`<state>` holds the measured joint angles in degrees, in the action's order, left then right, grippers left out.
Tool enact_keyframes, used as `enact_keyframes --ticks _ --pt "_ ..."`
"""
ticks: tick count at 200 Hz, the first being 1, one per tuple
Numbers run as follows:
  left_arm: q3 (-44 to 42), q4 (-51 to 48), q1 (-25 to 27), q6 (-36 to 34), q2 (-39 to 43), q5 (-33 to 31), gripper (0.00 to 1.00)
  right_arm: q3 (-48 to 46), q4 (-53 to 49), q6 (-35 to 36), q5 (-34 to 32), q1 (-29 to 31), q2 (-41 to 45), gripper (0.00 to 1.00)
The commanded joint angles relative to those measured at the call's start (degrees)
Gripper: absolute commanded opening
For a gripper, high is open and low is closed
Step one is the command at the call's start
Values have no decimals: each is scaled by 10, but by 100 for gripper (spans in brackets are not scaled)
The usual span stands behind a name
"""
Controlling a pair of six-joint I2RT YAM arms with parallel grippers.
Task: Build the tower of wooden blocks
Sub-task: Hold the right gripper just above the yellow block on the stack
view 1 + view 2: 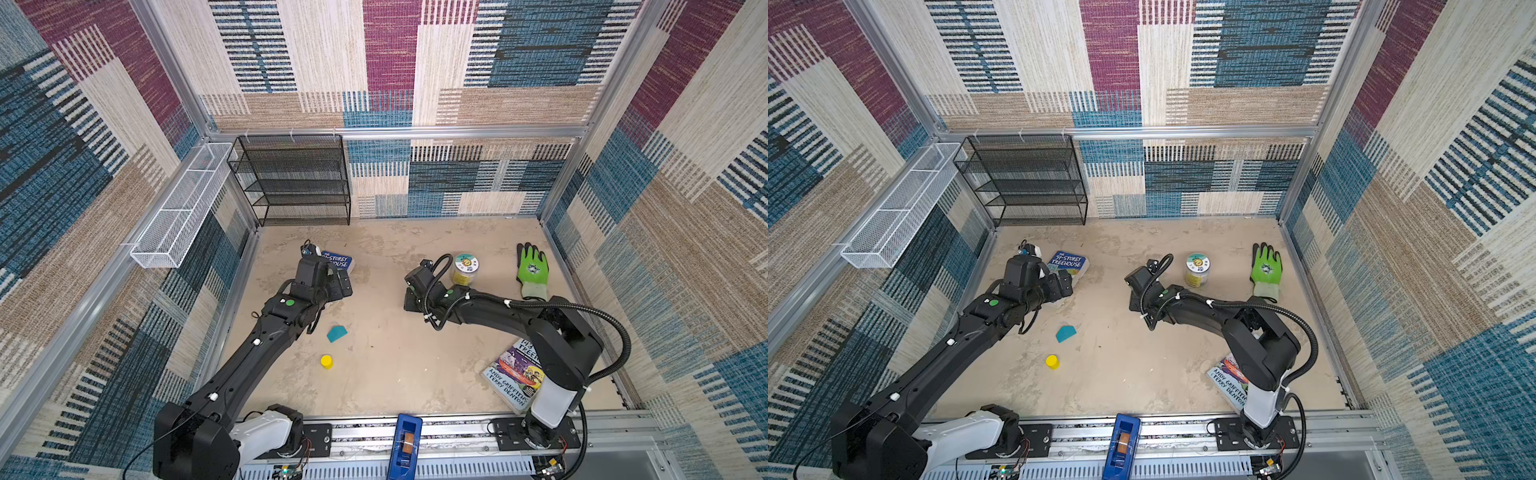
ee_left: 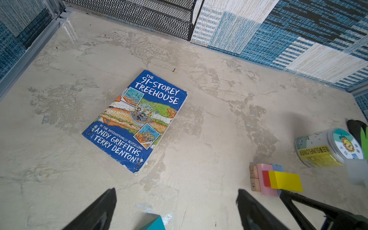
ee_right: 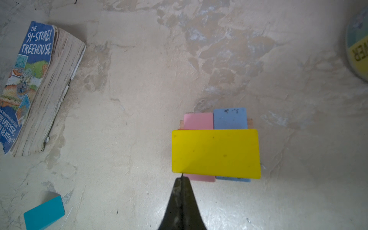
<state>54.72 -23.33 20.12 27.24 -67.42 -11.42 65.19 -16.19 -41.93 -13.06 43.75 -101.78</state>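
Observation:
In the right wrist view the tower shows from above. A yellow block [image 3: 216,153] lies across a pink block [image 3: 198,120] and a light blue block [image 3: 230,118]. My right gripper [image 3: 182,179] is shut and empty, its tips at the yellow block's near edge. In the left wrist view the tower [image 2: 274,179] also shows a red block [image 2: 265,178] and a plain wood slab [image 2: 254,179]. My left gripper [image 2: 175,199] is open and empty above the floor, with the teal house piece [image 2: 153,223] just under it. The teal piece [image 1: 336,333] and a yellow cylinder [image 1: 327,361] lie loose. In both top views the right wrist hides the tower.
A blue paperback [image 1: 337,261] lies beyond the left gripper, and another book [image 1: 515,382] lies under the right arm. A yellow jar [image 1: 465,269] and a green glove [image 1: 532,270] are at the right. A black mesh rack [image 1: 295,178] and a white wire basket [image 1: 178,208] stand at the back left.

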Motion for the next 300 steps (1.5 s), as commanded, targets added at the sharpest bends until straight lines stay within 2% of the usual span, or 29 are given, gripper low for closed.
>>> enact_keyframes --ticks 1,300 --pt "-3 12 -1 4 0 7 99 3 9 -7 -12 0 -1 0" --pt "-5 14 -9 8 2 15 99 8 8 -18 -20 0 -7 0"
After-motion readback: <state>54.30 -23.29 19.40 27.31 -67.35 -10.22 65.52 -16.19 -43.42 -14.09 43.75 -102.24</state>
